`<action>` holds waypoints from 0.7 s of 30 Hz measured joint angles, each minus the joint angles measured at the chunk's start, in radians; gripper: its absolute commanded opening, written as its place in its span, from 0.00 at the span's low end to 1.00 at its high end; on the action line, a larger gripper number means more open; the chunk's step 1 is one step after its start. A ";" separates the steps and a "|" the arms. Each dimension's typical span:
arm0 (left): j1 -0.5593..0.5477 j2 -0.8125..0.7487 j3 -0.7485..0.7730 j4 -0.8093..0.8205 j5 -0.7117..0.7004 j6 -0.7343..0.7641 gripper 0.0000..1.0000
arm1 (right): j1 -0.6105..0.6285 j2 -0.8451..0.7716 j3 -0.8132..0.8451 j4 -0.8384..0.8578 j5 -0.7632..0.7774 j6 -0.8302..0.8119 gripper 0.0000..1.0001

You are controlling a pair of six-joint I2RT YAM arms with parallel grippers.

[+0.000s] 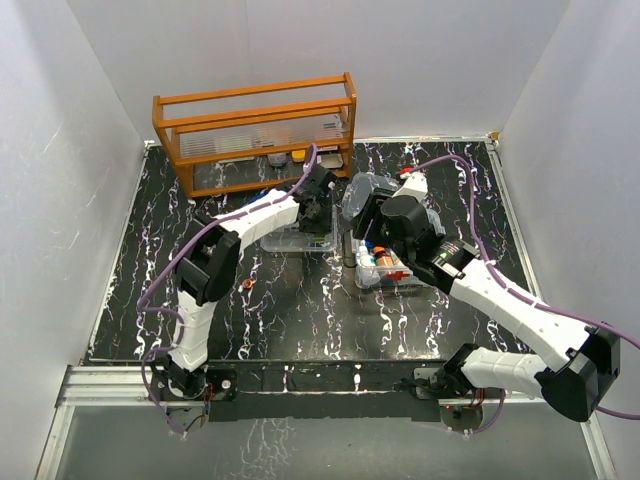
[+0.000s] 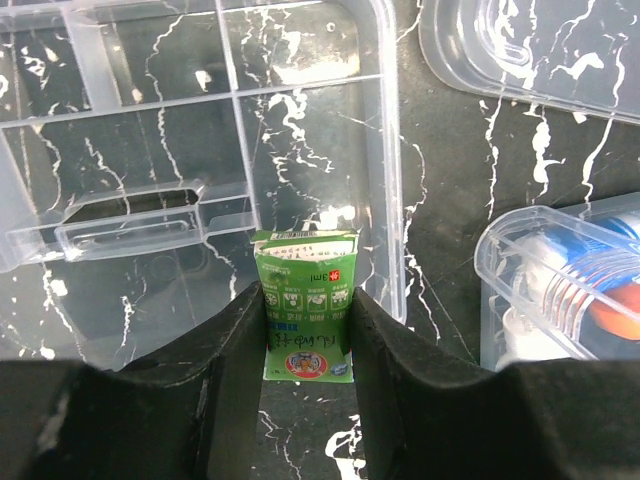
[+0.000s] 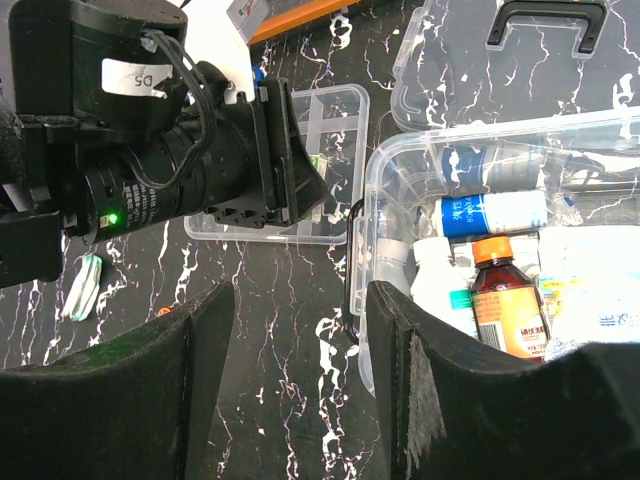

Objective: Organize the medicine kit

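the left jaws are clamped on a small green printed sachet (image 2: 305, 290), gripping it by its lower half so its top edge stands upright above the fingertips. the sachet hangs over the right-hand compartment of the clear divided plastic tray insert (image 2: 300, 60), just inside the tray's right wall. the tray lies flat on the black white-veined bench (image 1: 300, 310), in front of the orange wooden rack (image 1: 255, 130).

just to the tray's right sits the clear rectangular plastic box (image 3: 400, 160), holding a brown bottle with an orange cap (image 3: 500, 300) and a white bottle with a blue label (image 3: 490, 213) lying on its side. the right jaws stand apart and grip nothing. the box's near left corner lies between them, close to the right finger. the clear lid with a dark handle (image 3: 450, 90) lies on the bench beyond the box.
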 measured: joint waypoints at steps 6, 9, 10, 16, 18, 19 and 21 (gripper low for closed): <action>-0.001 0.025 0.030 -0.003 0.023 -0.007 0.39 | 0.000 0.000 0.000 0.000 0.002 0.000 0.54; -0.001 0.029 0.043 -0.014 0.026 -0.011 0.43 | -0.002 0.000 0.000 0.000 0.002 0.000 0.54; -0.001 0.033 0.051 -0.018 0.026 -0.013 0.46 | -0.003 0.000 0.000 -0.001 0.002 0.000 0.54; -0.001 0.056 0.081 -0.033 0.045 -0.018 0.51 | -0.005 0.000 0.000 -0.005 0.002 0.000 0.54; -0.001 0.056 0.082 -0.047 0.050 -0.018 0.51 | -0.005 0.000 0.000 -0.007 0.002 0.000 0.54; -0.001 0.056 0.087 -0.056 0.050 -0.018 0.51 | -0.005 0.000 0.000 -0.008 0.002 0.000 0.54; -0.001 0.056 0.096 -0.066 0.048 -0.018 0.47 | -0.005 0.000 0.000 -0.011 0.002 0.000 0.54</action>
